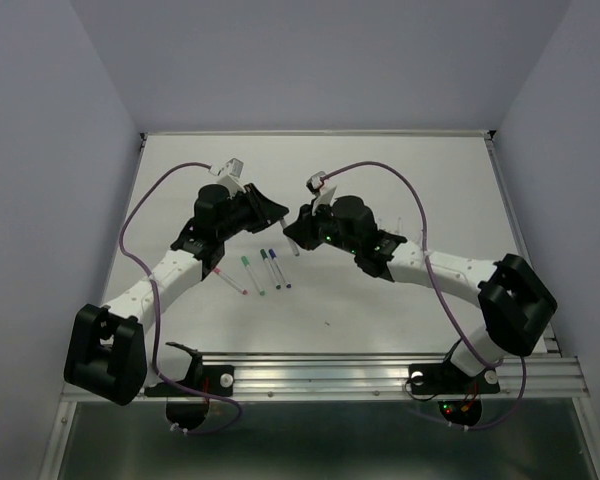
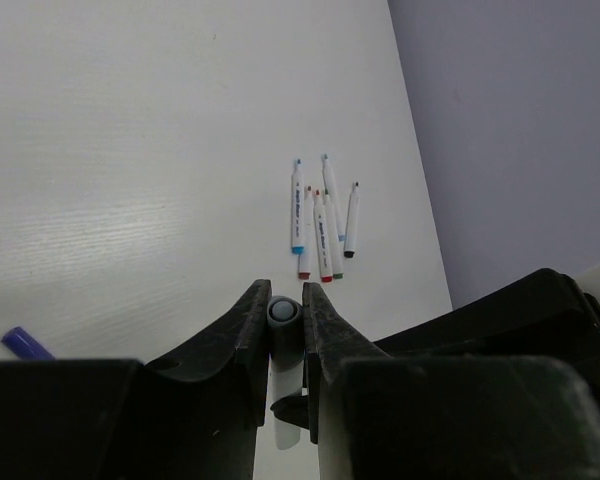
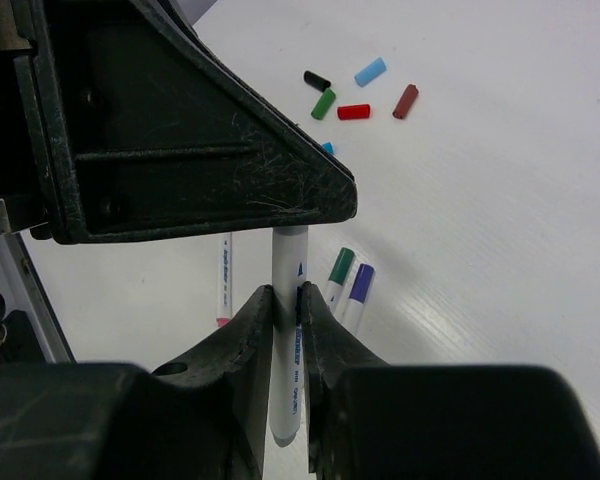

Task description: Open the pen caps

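White tabletop (image 1: 400, 180): four capped pens (image 1: 265, 270) lie side by side left of centre in the top view, uncapped pens (image 2: 322, 225) cluster mid-frame in the left wrist view, loose caps (image 3: 355, 110) scatter across the upper centre of the right wrist view

The pen (image 3: 288, 270) between the right fingers (image 3: 248, 335) had tiny blue writing, too small to read. The pens (image 2: 322, 235) past the left fingers (image 2: 245, 325) had blue writing too, also too small.

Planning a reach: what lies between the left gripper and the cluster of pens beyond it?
The right gripper and its arm, between left gripper and pens; top view.
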Available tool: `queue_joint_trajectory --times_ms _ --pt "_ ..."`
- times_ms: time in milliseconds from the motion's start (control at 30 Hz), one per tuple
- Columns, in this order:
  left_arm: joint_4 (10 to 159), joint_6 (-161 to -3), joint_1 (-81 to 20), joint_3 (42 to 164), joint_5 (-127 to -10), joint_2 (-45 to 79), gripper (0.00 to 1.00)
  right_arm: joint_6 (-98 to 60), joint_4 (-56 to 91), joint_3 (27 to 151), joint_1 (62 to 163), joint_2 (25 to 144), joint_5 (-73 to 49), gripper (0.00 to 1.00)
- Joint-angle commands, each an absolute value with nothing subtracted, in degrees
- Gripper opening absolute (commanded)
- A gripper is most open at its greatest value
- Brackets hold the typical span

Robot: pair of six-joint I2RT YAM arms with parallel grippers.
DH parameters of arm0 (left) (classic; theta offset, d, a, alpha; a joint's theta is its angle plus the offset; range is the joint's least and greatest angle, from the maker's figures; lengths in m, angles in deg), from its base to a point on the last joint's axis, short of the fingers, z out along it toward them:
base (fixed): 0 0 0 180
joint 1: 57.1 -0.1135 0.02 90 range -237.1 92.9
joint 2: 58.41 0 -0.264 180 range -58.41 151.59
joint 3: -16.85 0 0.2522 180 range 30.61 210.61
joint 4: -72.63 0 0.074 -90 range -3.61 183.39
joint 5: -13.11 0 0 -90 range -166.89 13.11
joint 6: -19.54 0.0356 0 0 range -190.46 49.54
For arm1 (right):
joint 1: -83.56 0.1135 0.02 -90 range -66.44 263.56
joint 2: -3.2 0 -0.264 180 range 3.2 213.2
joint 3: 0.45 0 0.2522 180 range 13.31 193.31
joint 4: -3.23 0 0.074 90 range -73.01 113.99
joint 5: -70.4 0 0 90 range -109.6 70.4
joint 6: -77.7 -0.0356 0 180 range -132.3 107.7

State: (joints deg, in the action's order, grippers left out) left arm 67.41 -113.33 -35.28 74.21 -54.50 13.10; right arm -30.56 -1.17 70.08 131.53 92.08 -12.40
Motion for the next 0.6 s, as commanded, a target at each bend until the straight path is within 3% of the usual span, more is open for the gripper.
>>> queue_joint_trajectory --times_ms 0,133,367,567 --pt "66.1 -112.0 -33.9 79.9 -59.6 11.0 0.0 -28.4 1.8 71.5 132.5 93.1 -5.6 0.01" --pt "69.5 -109.3 -36.3 85.9 -65.7 13.3 0.0 -29.4 3.8 66.1 132.5 91.3 4.7 0.01" --pt "68.8 -108.3 -39.0 96.3 -70.1 18.5 0.0 -35.5 3.6 57.4 144.9 89.0 14.6 0.01" --pt "70.6 -108.3 -42.2 97.9 -69.2 19.5 0.0 -39.4 4.0 52.4 146.4 80.6 2.0 0.01"
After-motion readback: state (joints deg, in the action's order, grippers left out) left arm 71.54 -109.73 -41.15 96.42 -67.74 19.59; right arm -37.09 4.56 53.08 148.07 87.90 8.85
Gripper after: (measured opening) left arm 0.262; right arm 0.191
